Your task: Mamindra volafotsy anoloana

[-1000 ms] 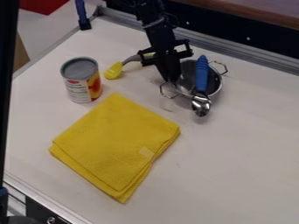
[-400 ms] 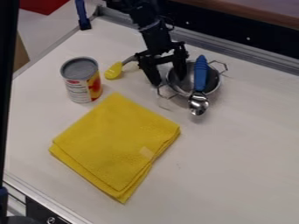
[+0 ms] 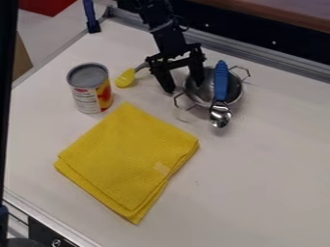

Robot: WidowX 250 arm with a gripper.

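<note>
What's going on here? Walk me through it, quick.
A black robot arm is working at a small silver pot. Its hand is open over the pot's rim, one finger inside and the other outside, so it isn't clamped on yet. A blue-handled spoon lies across the pot, its bowl sticking out past the rim. The can and folded yellow cloth sit apart from it.

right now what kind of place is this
Probably a robotics lab or test bench: a black robot arm with its pincer hangs over a white, metal-edged worktop, where a food can and a small metal pot are set out.
</note>
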